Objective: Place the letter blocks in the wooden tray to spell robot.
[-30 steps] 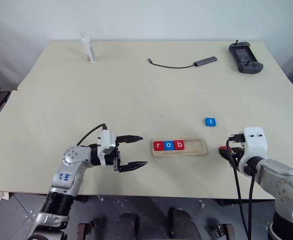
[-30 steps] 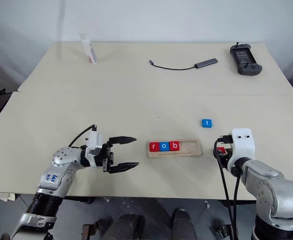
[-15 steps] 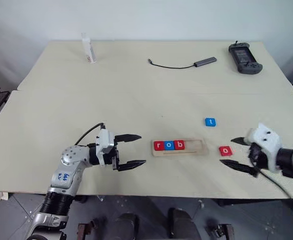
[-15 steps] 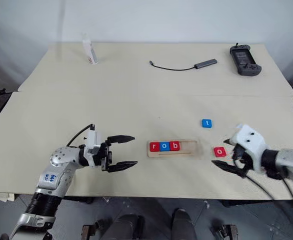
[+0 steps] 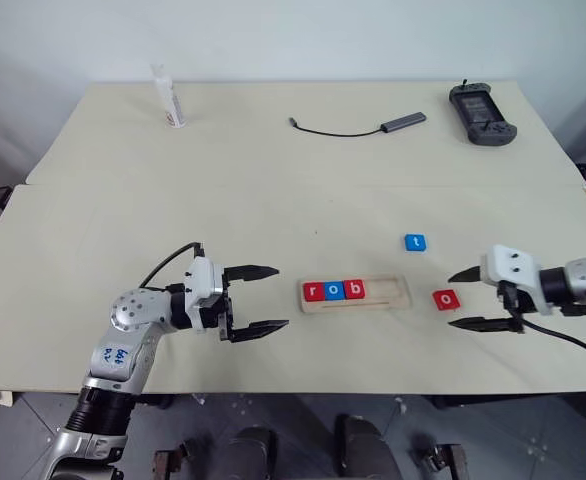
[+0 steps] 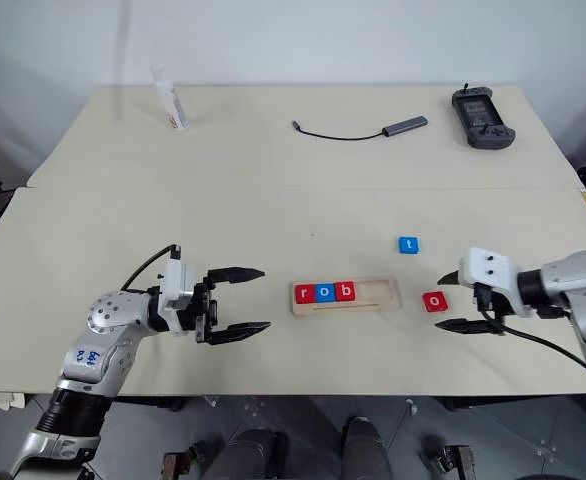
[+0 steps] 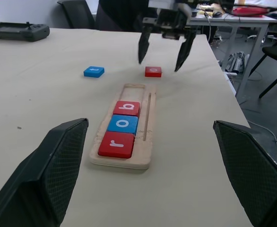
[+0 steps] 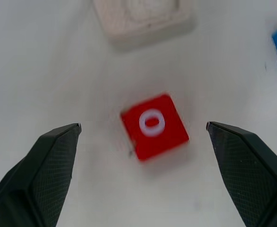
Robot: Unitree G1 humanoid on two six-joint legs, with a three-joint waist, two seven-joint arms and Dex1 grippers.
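- The right gripper [image 5: 472,298] has its fingers [image 8: 39,175] spread wide and holds nothing; they hover low over the desk [image 5: 273,190], pointing toward the wooden tray [image 5: 357,294].
- A red "o" block [image 5: 447,298] lies flat on the desk just ahead of those fingertips, in line with the gap between them and touching neither finger.
- The wooden tray sits just beyond that block from the right fingers. Three blocks fill the end of it farther from them: a red "r" block [image 5: 313,291], a blue "o" block [image 5: 334,291] and a red "b" block [image 5: 353,289], side by side and touching. The end nearer the right fingers is bare wood.
- A blue "t" block [image 5: 415,242] lies on the desk apart from the tray, off to one side of the right fingers and farther out than the red "o".
- The left gripper [image 5: 268,297] is level, its fingers [image 7: 53,165] wide apart and empty. It points at the "r" end of the tray, with bare desk between its fingertips and the tray.
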